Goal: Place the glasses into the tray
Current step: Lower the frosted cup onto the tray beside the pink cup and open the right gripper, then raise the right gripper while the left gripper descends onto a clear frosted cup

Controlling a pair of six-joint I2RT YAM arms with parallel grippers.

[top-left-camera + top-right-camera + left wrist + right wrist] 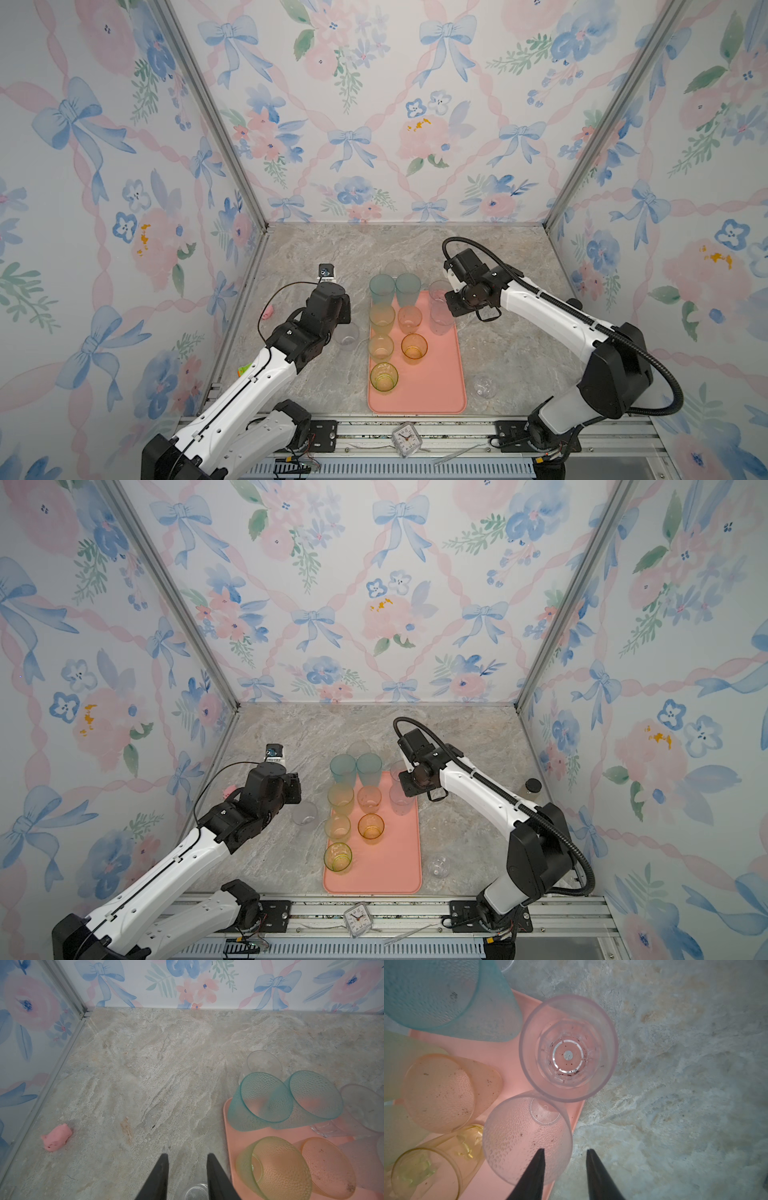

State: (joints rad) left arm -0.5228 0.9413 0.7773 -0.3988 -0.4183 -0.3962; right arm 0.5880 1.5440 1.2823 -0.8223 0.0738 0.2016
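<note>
Your next pick turns on the clear glass [345,334] just left of the tray [436,386] in both top views. It stands upright on the marble, mouth up and long axis vertical, a little apart from the tray's left rim, and your left gripper [187,1155] hangs right over it. In the left wrist view the fingers are parted partway, and the glass's rim shows between their roots rather than at their tips. They look to be clasping nothing, though I cannot tell for sure that they clear it. I judge you would need to draw back toward the lower left of the top view before the tips can come down around the wall. Your right gripper [565,1149] is parted too. It straddles the wall of a frosted clear glass [527,1138] that stands on the tray's right side, and it grips nothing. The small rounded glass [485,386], on the marble at the lower right beside the tray, lies nearer that arm
</note>
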